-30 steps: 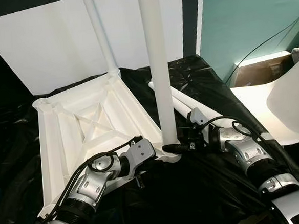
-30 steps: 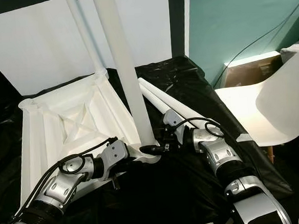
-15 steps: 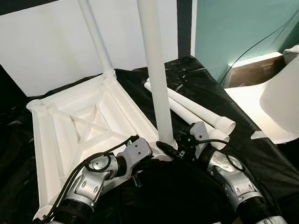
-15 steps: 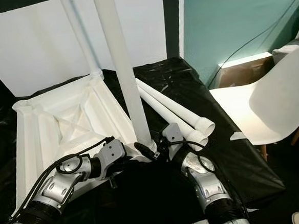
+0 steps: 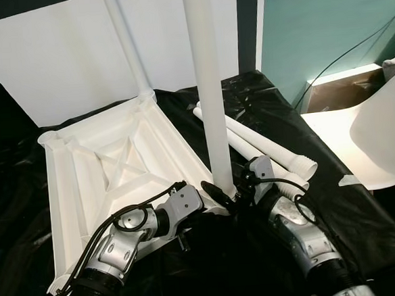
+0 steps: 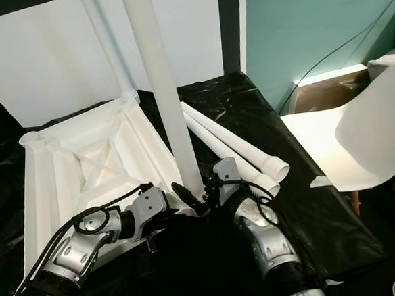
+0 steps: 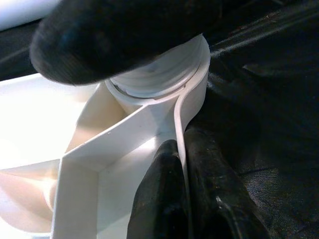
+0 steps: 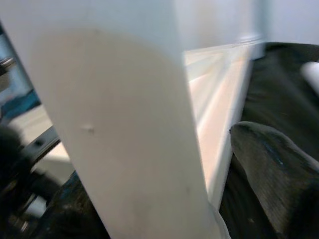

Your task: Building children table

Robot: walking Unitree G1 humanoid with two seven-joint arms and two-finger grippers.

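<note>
The left tool (image 7: 182, 199) pinches the ribbed white plastic tabletop (image 5: 111, 167) rim; the right tool (image 5: 236, 189) is open around the smooth round leg (image 5: 207, 86).

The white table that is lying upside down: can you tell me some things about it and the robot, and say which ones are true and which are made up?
1. The table top lies upside down on black sheeting. True.
2. Four legs already stand up from the table top. False: two stand up, the near leg and the far leg.
3. Two spare legs lie on the black sheeting. True.
4. The left pincer grips the chair. False: it pinches the thin edge of the table top at the near corner.
5. The right pincer is at the foot of the near leg. True.
</note>
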